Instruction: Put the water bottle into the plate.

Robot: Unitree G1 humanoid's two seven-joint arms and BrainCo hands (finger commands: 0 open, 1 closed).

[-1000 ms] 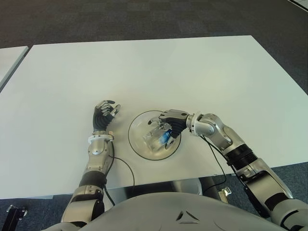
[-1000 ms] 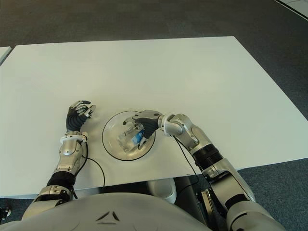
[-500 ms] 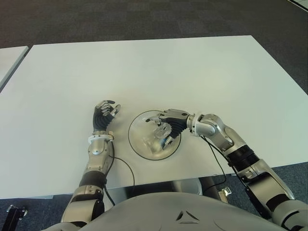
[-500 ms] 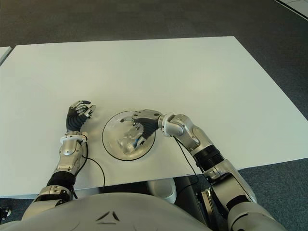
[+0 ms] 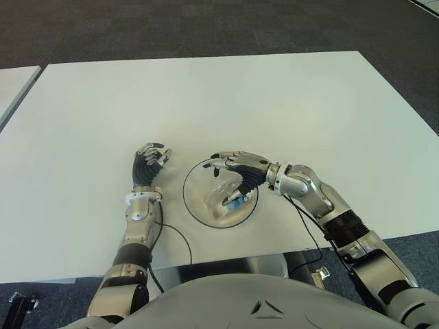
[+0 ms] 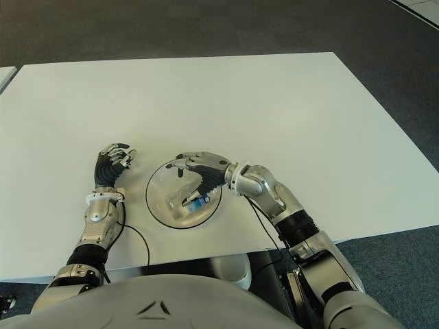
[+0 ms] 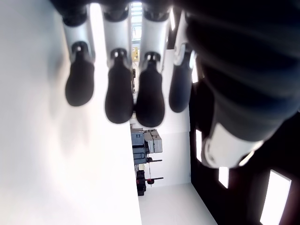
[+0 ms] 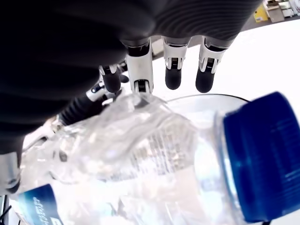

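Observation:
A crumpled clear water bottle (image 5: 224, 201) with a blue cap lies on its side inside the round glass plate (image 5: 194, 200) near the table's front edge. My right hand (image 5: 233, 164) hovers over the plate's far side, fingers (image 8: 172, 70) spread open above the bottle (image 8: 140, 164) and not gripping it. The bottle's clear body fills the close part of the right wrist view. My left hand (image 5: 149, 161) shows to the left of the plate, fingers (image 7: 119, 91) loosely curled and holding nothing.
The white table (image 5: 226, 103) stretches wide behind the plate. A second white table's corner (image 5: 14, 82) shows at the far left. Dark carpet lies beyond the table's edges.
My right hand has let go of the bottle and spread its fingers, lifting toward the plate's far side. The bottle has settled in the plate. The left hand has not moved.

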